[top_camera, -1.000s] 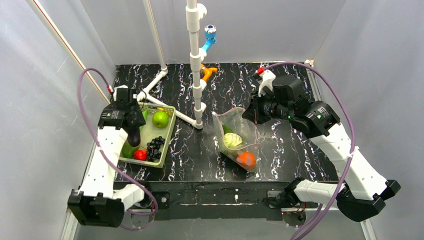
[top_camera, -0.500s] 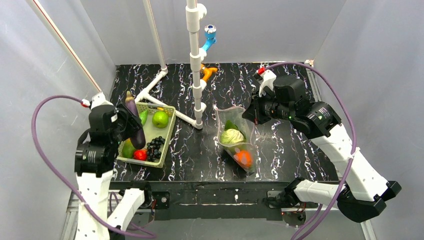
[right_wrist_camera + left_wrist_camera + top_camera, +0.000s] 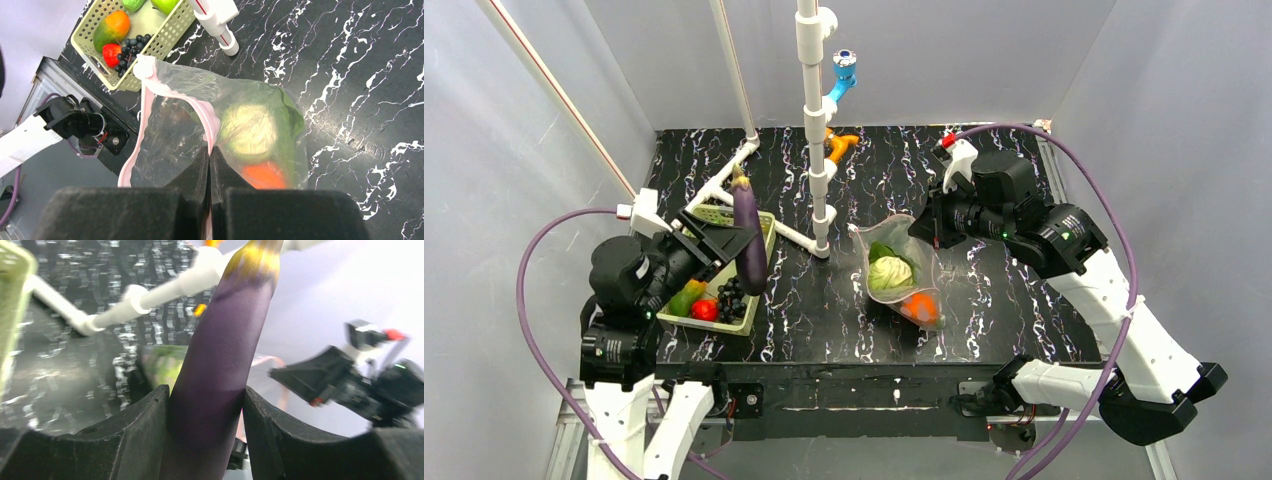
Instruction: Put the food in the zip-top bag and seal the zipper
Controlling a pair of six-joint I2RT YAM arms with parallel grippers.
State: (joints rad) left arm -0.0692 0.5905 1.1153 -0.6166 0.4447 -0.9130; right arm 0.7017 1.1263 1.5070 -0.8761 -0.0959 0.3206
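Overhead camera, above and behind the arms, takes in the whole black marbled table (image 3: 824, 330). Left wrist camera looks sideways across it, close; right wrist camera looks down. All three show the clear crinkly plastic bag (image 3: 170, 125).

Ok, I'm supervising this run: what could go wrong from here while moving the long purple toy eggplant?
The left gripper clamps the long, smooth purple toy eggplant at one narrow spot, so it may pivot or slip. The upright white pipe stand sits between it and the clear plastic bag; a straight swing could clip it. The right gripper pinches only one side of the pink zipper strip, so the mouth may sag.
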